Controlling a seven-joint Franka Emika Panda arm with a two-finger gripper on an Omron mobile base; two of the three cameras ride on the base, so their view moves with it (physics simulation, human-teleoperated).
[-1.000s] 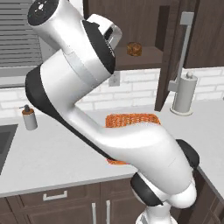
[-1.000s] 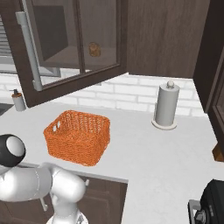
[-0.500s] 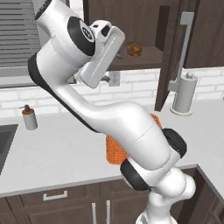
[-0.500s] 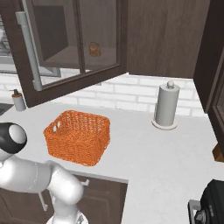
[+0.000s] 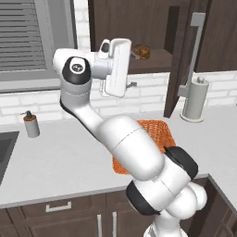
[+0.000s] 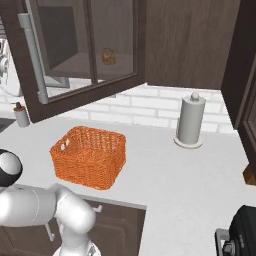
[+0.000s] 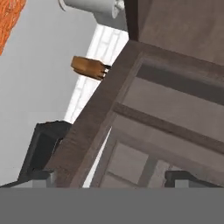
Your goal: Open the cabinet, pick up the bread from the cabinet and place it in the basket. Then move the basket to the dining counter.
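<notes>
Golden-brown speckled bread point(image 5: 141, 51) sits on the open cabinet point(image 6: 165, 45) shelf; gripper point(image 7: 109, 177) fingers spread wide.

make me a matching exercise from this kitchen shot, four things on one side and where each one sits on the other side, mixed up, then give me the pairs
Things:
1. bread
2. basket
3. paper towel roll
4. soap dispenser

Places:
A. on the worktop, close to the front edge
B. on the shelf inside the open cabinet
C. on the worktop, by the sink corner
D. upright against the brick wall, right of the cabinet door

Pairs: 1-B, 2-A, 3-D, 4-C
</notes>
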